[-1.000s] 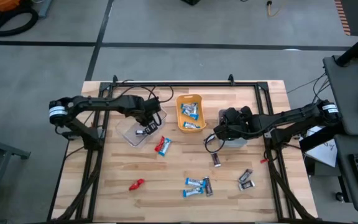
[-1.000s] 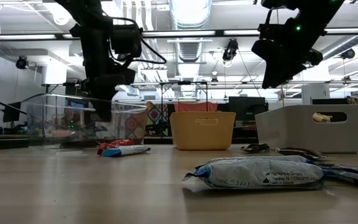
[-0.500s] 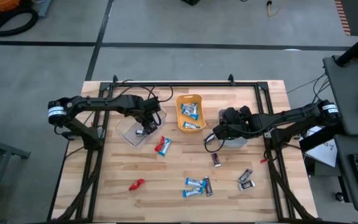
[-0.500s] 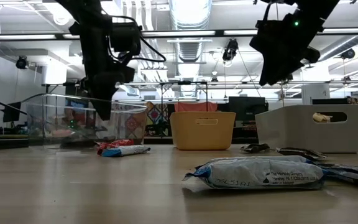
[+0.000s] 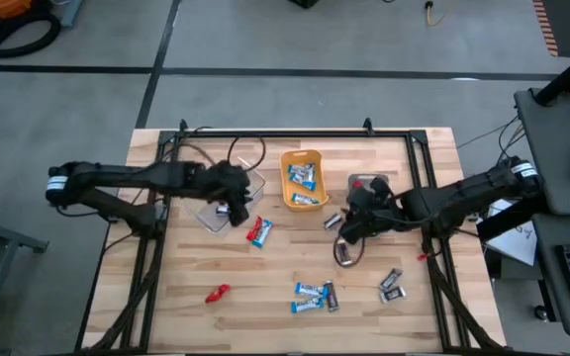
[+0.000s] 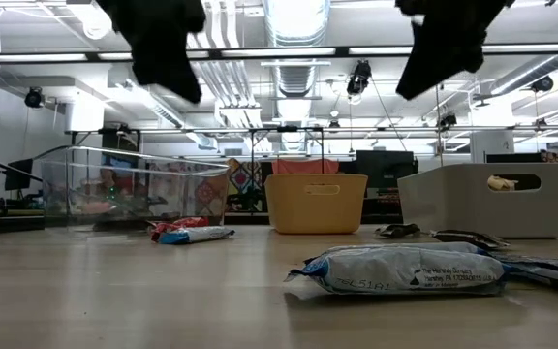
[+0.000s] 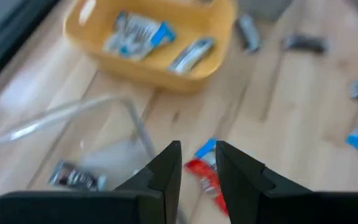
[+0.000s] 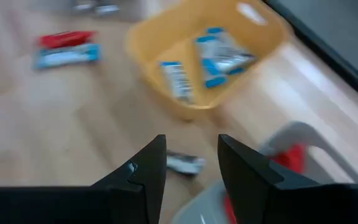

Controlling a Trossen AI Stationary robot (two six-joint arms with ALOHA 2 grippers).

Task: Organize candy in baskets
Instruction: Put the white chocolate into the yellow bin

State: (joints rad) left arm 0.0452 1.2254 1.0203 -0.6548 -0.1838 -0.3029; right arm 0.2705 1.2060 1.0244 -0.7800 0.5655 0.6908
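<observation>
Three baskets stand at the table's far middle: a clear one [image 5: 228,203], an orange one [image 5: 303,179] and a grey one [image 5: 369,193]. Blue-and-white candy [image 7: 138,34] lies in the orange basket, a dark bar [image 7: 73,177] in the clear one, and something red [image 8: 291,155] in the grey one. My left gripper [image 7: 197,163] hangs open above the clear basket's near right corner, with nothing between its fingers. My right gripper [image 8: 191,158] hangs open just left of the grey basket, above a dark bar [image 8: 182,163] on the table.
Loose candy lies on the wood: a red and a blue bar [image 5: 257,230] near the clear basket, a red one [image 5: 218,293] near the front left, blue and dark ones [image 5: 313,295] at the front middle, and dark ones [image 5: 391,284] to the right. A black frame [image 5: 295,133] runs along the far edge.
My left gripper has risen from inside the clear basket to high above its near right corner, tipping more toward level. My right gripper has moved off the grey basket toward the table's left and near edge and risen a little, uncovering that basket.
</observation>
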